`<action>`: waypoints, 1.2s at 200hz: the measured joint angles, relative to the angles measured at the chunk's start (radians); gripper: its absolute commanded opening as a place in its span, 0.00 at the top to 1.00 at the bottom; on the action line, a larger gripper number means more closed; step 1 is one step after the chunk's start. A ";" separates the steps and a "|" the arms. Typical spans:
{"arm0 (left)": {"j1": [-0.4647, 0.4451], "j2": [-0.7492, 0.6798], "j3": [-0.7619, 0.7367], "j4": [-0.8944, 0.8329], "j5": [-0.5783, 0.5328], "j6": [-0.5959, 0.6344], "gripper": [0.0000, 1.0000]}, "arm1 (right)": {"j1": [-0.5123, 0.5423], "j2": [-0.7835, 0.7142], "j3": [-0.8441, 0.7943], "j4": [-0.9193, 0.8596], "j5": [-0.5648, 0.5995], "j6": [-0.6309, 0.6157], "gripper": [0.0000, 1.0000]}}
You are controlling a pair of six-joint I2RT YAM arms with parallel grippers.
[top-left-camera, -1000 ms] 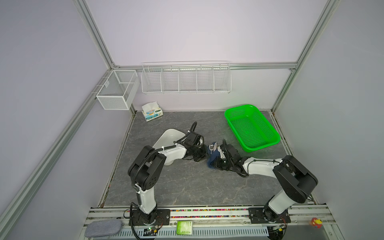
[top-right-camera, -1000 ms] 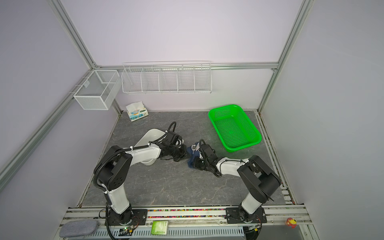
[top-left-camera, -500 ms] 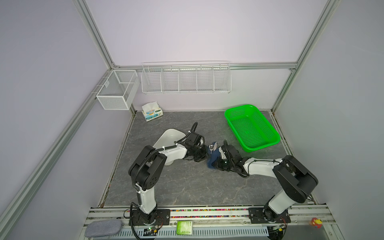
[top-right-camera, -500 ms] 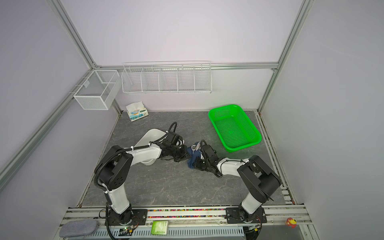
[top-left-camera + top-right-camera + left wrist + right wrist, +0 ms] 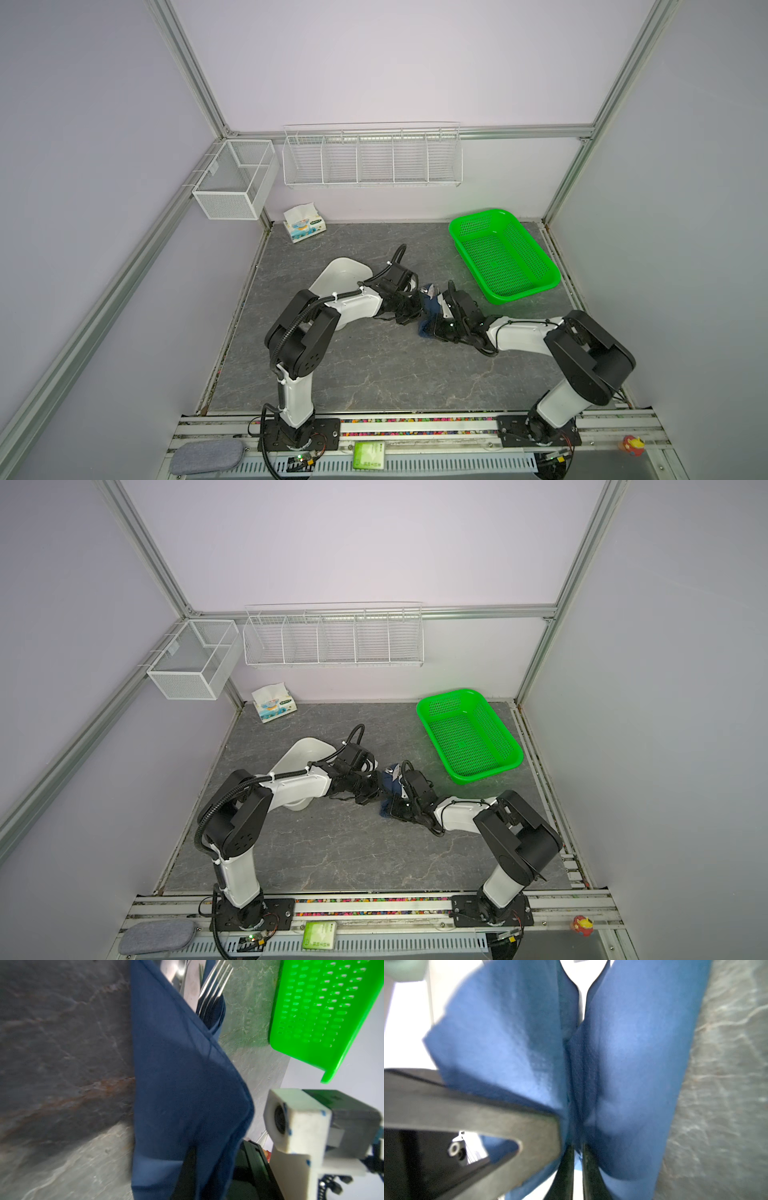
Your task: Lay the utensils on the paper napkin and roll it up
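Observation:
The dark navy paper napkin lies mid-table, folded over the utensils. Their silver tips poke out at its far end. In the left wrist view the fork tines and a flat blade stick out of the napkin. My left gripper is shut on the napkin's left side, with blue paper between its dark fingers. From the right, my right gripper pinches a bunched fold of the napkin. The handles are hidden.
A green mesh basket stands just right of the grippers. A white dish lies under the left arm. A tissue pack sits at the back left. A wire rack and a wire box hang on the walls.

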 measured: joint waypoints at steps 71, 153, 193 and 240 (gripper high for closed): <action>-0.002 0.044 0.014 0.012 0.004 -0.030 0.93 | 0.000 -0.003 -0.011 0.021 -0.006 -0.001 0.86; -0.003 0.069 0.015 0.027 0.003 -0.029 0.93 | -0.009 -0.062 -0.041 0.020 -0.017 -0.002 0.83; -0.003 0.079 0.015 0.027 0.002 -0.029 0.93 | -0.028 -0.125 -0.076 0.020 -0.016 -0.001 0.83; -0.003 0.079 0.015 0.027 0.002 -0.029 0.93 | -0.034 -0.113 -0.090 0.010 -0.019 -0.001 0.85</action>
